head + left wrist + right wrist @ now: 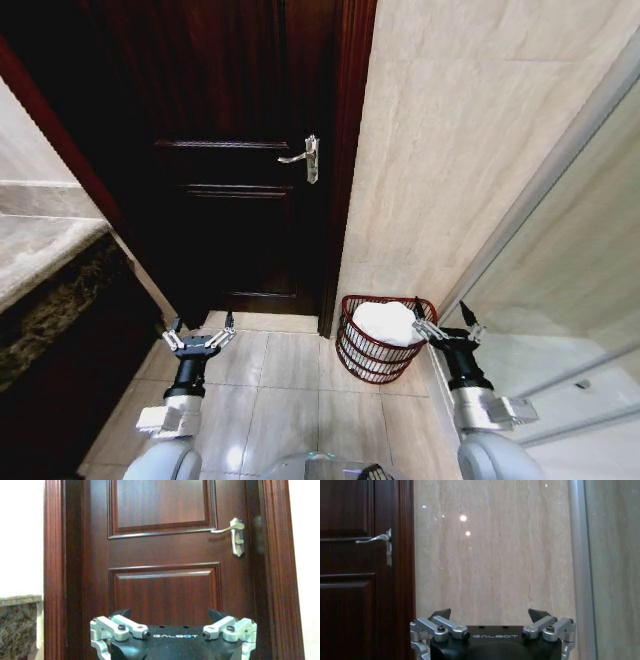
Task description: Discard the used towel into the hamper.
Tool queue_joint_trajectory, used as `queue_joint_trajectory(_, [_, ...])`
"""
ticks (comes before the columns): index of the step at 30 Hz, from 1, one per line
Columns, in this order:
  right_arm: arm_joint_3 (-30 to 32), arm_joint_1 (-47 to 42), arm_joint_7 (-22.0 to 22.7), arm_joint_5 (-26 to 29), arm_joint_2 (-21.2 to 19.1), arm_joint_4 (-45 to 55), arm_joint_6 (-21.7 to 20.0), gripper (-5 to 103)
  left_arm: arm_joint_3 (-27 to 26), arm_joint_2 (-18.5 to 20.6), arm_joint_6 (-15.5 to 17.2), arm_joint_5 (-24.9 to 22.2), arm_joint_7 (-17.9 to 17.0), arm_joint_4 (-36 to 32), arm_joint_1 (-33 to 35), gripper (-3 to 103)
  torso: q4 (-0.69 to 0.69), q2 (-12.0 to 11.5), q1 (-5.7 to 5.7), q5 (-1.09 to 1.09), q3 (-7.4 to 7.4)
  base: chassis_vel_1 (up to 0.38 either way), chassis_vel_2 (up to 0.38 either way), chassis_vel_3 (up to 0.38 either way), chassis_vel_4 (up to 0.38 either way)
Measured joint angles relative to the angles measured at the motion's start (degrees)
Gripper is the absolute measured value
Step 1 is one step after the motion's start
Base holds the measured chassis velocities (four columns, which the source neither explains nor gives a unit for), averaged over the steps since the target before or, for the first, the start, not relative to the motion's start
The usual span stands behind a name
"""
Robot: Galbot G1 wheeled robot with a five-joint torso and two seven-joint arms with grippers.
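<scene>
white towel (388,322) inside reddish wire hamper (372,358)

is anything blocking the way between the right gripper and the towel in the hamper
Nothing visible does. The white towel already lies inside the hamper, which is open on top. The right gripper hangs open beside the hamper's rim, with no object between it and the towel.

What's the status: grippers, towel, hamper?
Left gripper and right gripper open, empty. White towel in hamper by the wall. Nothing blocking.

Soft white cloth towel (385,322) fills the wire hamper (362,358) beside a glossy wooden door (235,150).
</scene>
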Motion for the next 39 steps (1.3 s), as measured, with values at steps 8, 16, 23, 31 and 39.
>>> queue_joint_trajectory(8, [0.79, -0.97, -0.14, 0.36, 0.79, 0.89, -0.07, 100, 0.06, 0.94, 0.05, -0.36, -0.09, -0.21, 0.39, 100, 0.00, 2.00, 0.82, 0.00, 1.19, 0.000, 0.000, 0.000, 0.000])
queue_joint_trajectory(16, [1.17, -1.22, -0.29, 0.61, 0.37, 1.17, -0.70, 100, -0.24, 1.91, 0.32, -1.70, -0.50, -0.23, 0.00, 100, 0.00, 4.03, 1.67, 0.00, 2.37, 0.000, 0.000, 0.000, 0.000])
queue_joint_trajectory(23, [2.37, -1.03, -0.68, 1.85, -0.46, 1.26, -1.46, 100, -0.03, 1.44, 0.47, -1.71, -0.44, -0.58, -0.06, 100, 0.00, 5.78, 2.38, 0.00, 3.41, 0.000, 0.000, 0.000, 0.000])
queue_joint_trajectory(31, [3.32, -0.60, -0.70, 3.26, -1.54, 1.05, -2.23, 100, 0.45, 0.65, 1.05, -1.37, -0.21, -0.93, -0.19, 100, 0.00, 7.77, 3.31, 0.00, 4.46, 0.000, 0.000, 0.000, 0.000])
queue_joint_trajectory(39, [2.62, 0.02, -0.29, 3.25, -2.06, 1.24, -3.16, 100, 0.61, 0.70, 1.47, -1.18, 0.25, -0.98, -0.39, 100, 0.00, 9.77, 4.15, 0.00, 5.62, 0.000, 0.000, 0.000, 0.000])
